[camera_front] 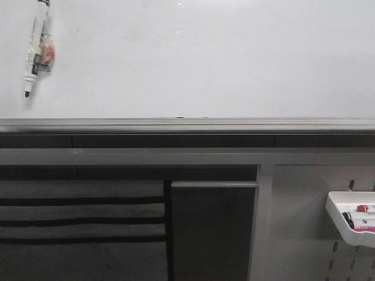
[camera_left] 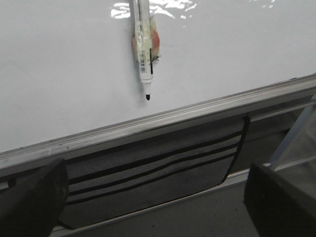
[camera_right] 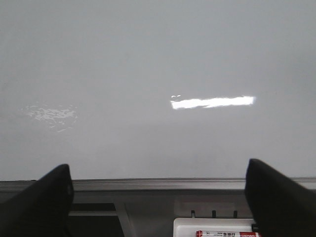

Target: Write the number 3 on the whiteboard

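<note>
The whiteboard point(camera_front: 199, 58) fills the upper front view, glossy and white, with a grey metal rail point(camera_front: 187, 124) below it. No number 3 shows on it in any view. A white marker point(camera_front: 34, 55) with a black tip hangs tip-down against the board at the upper left, also in the left wrist view point(camera_left: 143, 49). My left gripper point(camera_left: 158, 197) is open and empty, below the rail in front of the dark slotted panel. My right gripper point(camera_right: 158, 197) is open and empty, facing the board point(camera_right: 158, 74) near the rail. Neither gripper shows in the front view.
A white tray point(camera_front: 351, 219) with markers hangs on the grey pegboard point(camera_front: 304, 234) at the lower right; it also shows in the right wrist view point(camera_right: 212, 227). A dark slotted panel point(camera_front: 82, 222) lies at the lower left, with a dark block point(camera_front: 212, 234) beside it.
</note>
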Action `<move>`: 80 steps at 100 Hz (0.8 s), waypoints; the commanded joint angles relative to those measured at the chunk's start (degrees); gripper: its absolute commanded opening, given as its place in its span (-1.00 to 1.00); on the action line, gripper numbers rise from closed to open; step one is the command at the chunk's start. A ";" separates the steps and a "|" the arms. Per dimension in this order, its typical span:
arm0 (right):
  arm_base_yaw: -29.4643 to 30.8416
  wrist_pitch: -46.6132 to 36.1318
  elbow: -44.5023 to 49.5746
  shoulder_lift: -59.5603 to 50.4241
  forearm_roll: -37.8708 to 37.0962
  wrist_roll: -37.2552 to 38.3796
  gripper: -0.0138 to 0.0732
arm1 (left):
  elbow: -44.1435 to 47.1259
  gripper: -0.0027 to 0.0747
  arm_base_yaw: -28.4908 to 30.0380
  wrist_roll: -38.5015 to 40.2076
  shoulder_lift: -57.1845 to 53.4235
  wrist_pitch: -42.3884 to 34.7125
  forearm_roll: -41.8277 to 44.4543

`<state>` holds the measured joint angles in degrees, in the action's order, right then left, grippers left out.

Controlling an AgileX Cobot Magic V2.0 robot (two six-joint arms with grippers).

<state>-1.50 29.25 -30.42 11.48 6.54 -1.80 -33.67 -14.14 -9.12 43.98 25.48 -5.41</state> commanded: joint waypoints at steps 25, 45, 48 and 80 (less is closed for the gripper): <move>0.24 -3.37 -2.00 1.32 0.43 -0.13 0.78 | -8.71 0.78 0.55 0.09 19.74 -14.96 -2.41; 0.24 -3.37 -2.00 1.32 0.43 -0.13 0.78 | -13.29 0.78 0.33 0.09 28.52 -19.30 -2.15; 0.24 -3.37 -2.00 1.32 0.43 -0.13 0.78 | -13.77 0.78 0.33 0.09 29.55 -19.61 -2.15; 0.24 -3.37 -2.00 1.32 0.43 -0.13 0.78 | -16.61 0.75 0.33 0.09 36.32 -24.73 -2.15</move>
<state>-1.50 29.72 -30.42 11.48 6.92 -1.80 -48.19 -13.69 -9.12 81.06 6.26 -6.97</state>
